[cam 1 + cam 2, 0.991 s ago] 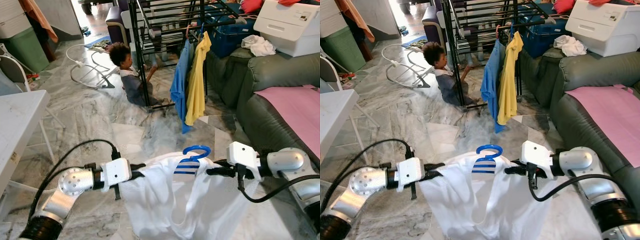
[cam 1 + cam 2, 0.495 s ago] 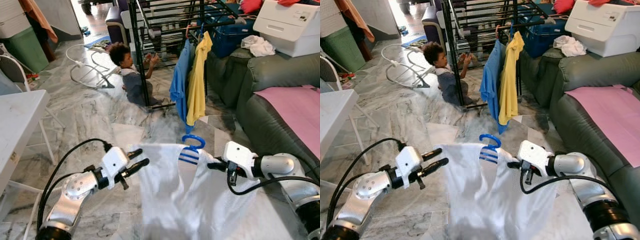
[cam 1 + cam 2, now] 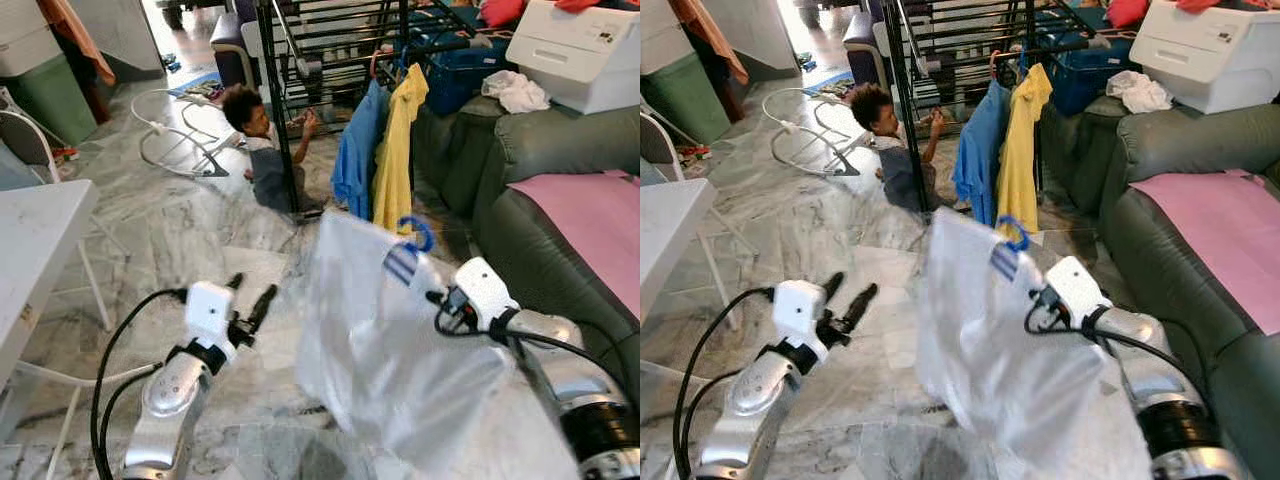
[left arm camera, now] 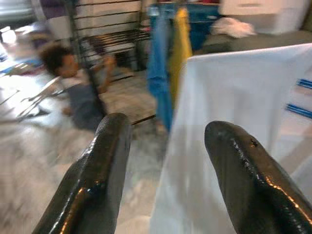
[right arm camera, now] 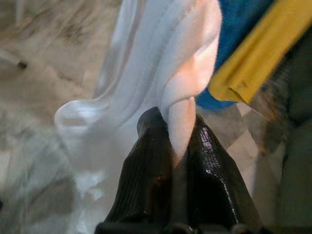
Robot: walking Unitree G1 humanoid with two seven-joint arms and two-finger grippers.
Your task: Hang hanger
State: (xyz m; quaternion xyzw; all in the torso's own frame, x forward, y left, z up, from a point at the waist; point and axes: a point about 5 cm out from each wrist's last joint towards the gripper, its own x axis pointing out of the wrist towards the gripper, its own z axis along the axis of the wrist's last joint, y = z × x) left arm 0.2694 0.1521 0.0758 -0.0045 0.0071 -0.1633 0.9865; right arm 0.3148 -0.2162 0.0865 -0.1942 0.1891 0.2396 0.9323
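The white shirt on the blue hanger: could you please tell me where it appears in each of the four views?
Left eye view: white shirt at lower centre, pinched by the right gripper.
Right eye view: lower centre.
Left wrist view: on the right, beyond the open left gripper.
Right wrist view: centre, bunched between the gripper's fingers.
Shared landmark: the yellow garment on the drying rack.

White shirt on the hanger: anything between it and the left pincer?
Nothing. In the left eye view, only bare marble floor separates the open left pincer from the white shirt.
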